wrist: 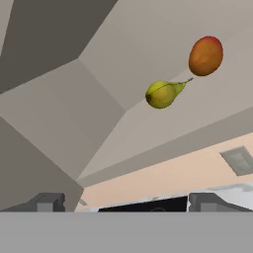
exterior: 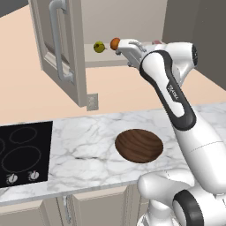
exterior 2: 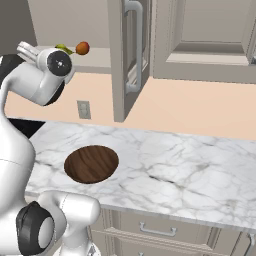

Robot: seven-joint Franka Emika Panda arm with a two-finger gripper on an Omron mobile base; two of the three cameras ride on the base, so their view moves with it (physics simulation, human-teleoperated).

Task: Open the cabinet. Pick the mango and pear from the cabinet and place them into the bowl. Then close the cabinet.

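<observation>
Hand view shows my tool with jaws wide apart and empty, facing the open cabinet shelf where the mango sits at one o'clock beside the pear; both look light, firm, smooth-skinned, best pinched across the widest middle.

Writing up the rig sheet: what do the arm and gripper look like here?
Glossy white rounded arm links with black bands at the joints and small dark lettering on a black-edged white forearm section. The gripper has two small dark grey blocky fingertips. No loose cables visible.
</observation>
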